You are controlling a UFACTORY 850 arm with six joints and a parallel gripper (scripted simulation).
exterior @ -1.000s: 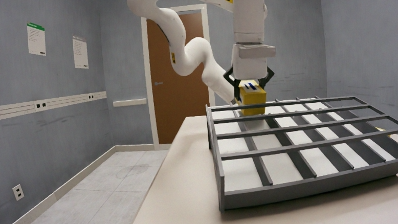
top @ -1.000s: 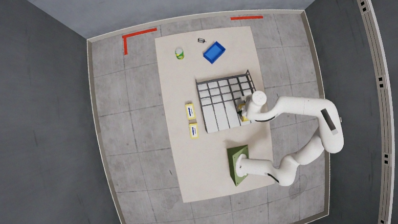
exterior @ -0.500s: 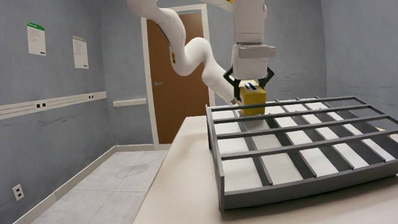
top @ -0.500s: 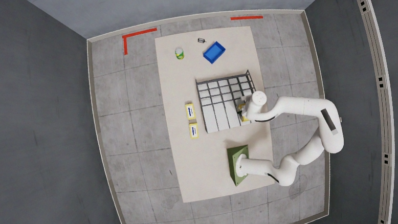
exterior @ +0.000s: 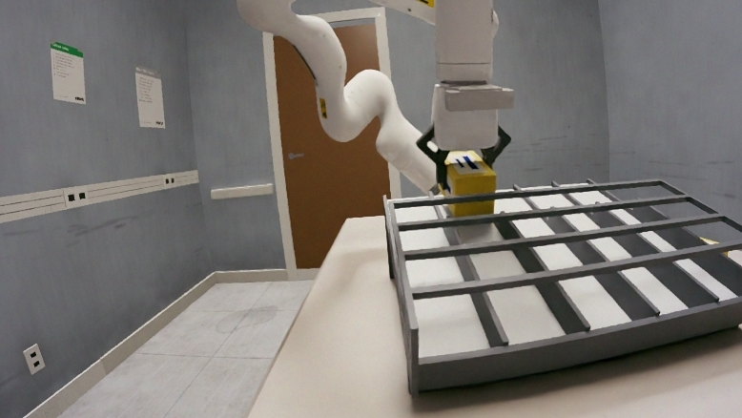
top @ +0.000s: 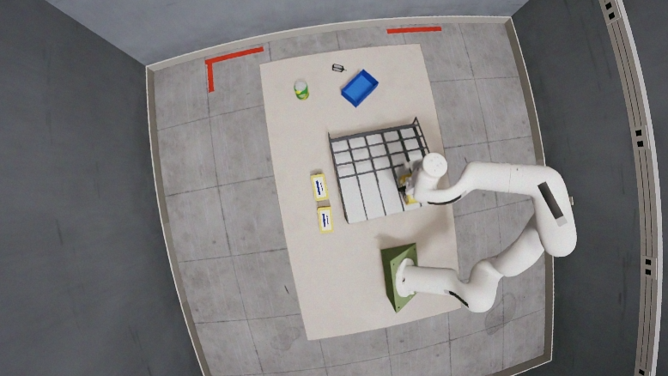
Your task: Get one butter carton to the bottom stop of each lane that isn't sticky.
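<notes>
The grey shelf point(top: 377, 175) with five sloped lanes stands on the table; it also shows in the exterior view point(exterior: 560, 269), its bottom stop nearest that camera. My gripper point(exterior: 466, 165) is shut on a yellow butter carton point(exterior: 470, 187) and holds it flat at the high end of the second lane from the left in that view. The carton's base shows below a crossbar. From above, the gripper point(top: 407, 184) and carton point(top: 404, 178) are mostly hidden under my wrist. Two more butter cartons point(top: 319, 186) point(top: 324, 219) lie flat on the table beside the shelf.
A blue bin point(top: 359, 87), a green-and-yellow can point(top: 301, 89) and a small black object point(top: 338, 68) sit at the far end of the table. My green base mount point(top: 398, 275) stands at the near end. Crossbars span the shelf above its lanes.
</notes>
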